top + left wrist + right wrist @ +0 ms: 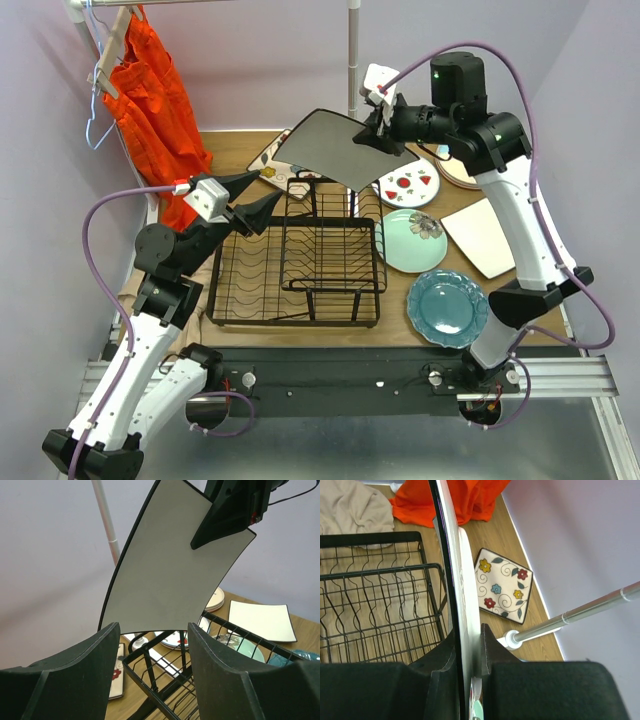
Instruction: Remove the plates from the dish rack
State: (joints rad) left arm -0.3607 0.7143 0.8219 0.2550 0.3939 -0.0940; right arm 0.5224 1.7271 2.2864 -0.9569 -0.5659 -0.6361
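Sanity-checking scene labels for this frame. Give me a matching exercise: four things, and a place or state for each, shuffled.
Things:
1. black-rimmed square plate
2. teal scalloped plate
3. flower-print square plate
4. left gripper

Place or state:
A. flat on the table, near right
B. open, holding nothing, over the left far corner of the dish rack
C. pinched on edge in the right gripper, lifted above the rack
D. flat on the table, past the rack's far side

Pairs: 1-C, 2-A, 3-D, 4-B
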